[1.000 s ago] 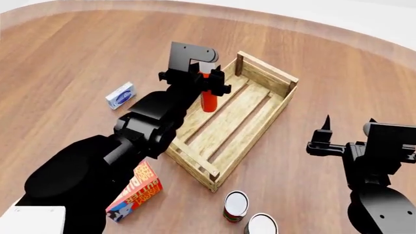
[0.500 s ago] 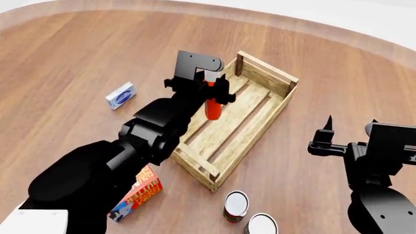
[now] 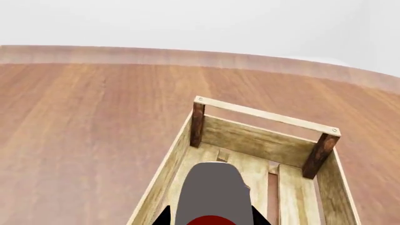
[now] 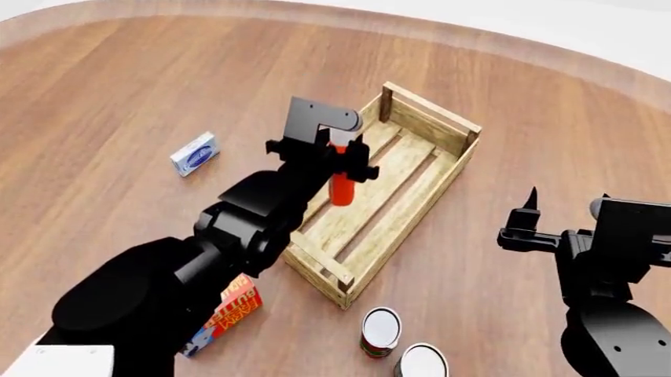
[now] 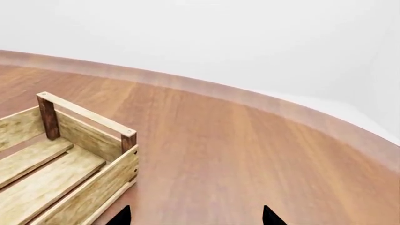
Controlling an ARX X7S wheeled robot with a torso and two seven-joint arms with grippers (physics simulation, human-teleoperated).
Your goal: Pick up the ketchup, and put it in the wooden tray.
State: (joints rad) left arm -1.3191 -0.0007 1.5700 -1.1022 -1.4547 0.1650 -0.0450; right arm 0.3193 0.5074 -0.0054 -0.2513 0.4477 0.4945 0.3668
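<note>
Ketchup [image 4: 341, 187]: slim orange-red bottle, upright, clamped in left gripper [image 4: 338, 159] above wooden tray [image 4: 441, 126].

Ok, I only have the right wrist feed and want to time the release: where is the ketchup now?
Observer: The ketchup hangs upright in the left tool, over the wooden tray, near its left side wall.
Operator: Is it resting on the slats?
Observer: I cannot tell from the head view; the bottle's lower end shows against the tray floor.
Operator: Anything near my right tool?
Observer: The right tool is open, right of the tray; two cans stand by the tray's near corner.
</note>
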